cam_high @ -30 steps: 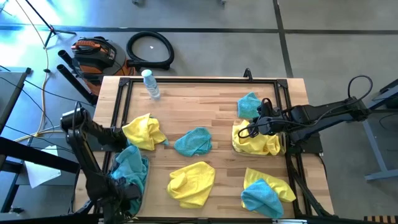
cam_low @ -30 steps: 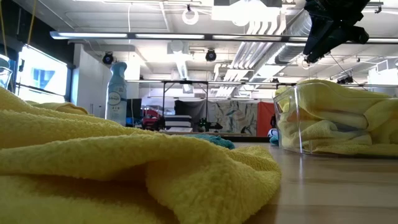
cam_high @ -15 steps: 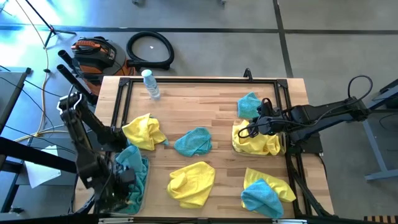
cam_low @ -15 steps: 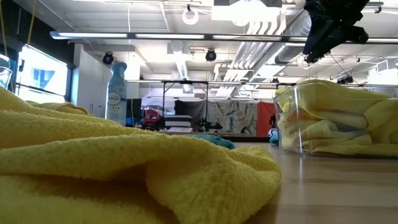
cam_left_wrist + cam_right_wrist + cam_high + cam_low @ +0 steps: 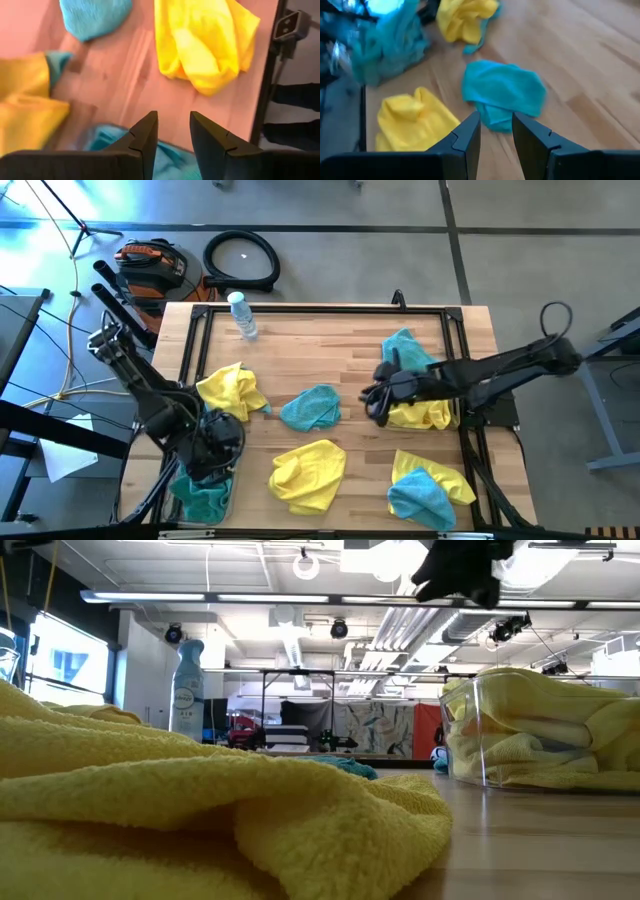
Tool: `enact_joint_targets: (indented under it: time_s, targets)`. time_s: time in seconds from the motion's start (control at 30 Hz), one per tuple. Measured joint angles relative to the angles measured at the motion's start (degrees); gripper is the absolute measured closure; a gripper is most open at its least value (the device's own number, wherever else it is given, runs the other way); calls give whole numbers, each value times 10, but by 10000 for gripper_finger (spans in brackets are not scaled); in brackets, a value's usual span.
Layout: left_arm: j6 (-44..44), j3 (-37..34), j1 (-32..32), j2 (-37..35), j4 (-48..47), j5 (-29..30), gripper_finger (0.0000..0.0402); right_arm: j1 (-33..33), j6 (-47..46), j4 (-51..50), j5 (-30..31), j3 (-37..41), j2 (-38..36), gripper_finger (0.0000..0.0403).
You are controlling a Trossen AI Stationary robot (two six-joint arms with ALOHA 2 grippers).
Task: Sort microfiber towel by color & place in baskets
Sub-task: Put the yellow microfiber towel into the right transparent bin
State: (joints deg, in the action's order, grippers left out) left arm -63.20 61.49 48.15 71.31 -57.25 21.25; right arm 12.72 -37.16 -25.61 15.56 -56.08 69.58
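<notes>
Reaching for the teal cloth (image 5: 311,408) mid-desk, the right hand (image 5: 374,404), fingers slightly apart and empty, should descend over its centre; the left hand (image 5: 222,448), likewise empty, hovers over its tub (image 5: 205,498).

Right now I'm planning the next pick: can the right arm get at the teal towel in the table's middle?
Probably yes: the right gripper hangs empty beside the teal towel, with bare wood between them.

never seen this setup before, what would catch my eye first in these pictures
Bright yellow and teal cloths lie scattered over the wooden table: a teal cloth at the middle, a yellow cloth nearer the front edge. A clear tub on the right side is heaped with yellow cloths. Both dark arms reach inward, the right gripper beside that tub, the left gripper over teal cloths at the front left corner.
</notes>
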Motion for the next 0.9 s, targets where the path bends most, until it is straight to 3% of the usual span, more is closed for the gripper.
enact_joint_targets:
  time_s: [0.3, 0.5, 0.63, 0.9]
  targets:
    - [97, 0, -56, 0, 0, 0, 300, 49, 46, -54, -14, -128, 158, 295]
    - [128, 0, -70, 0, 0, 18, 300, 77, 88, -127, -72, -236, 262, 295]
    - [132, 0, -73, 0, 0, 46, 300, 100, 148, -153, -74, -302, 335, 295]
    - [140, 0, -71, 0, -2, 45, 300, 122, 223, -161, -50, -425, 470, 295]
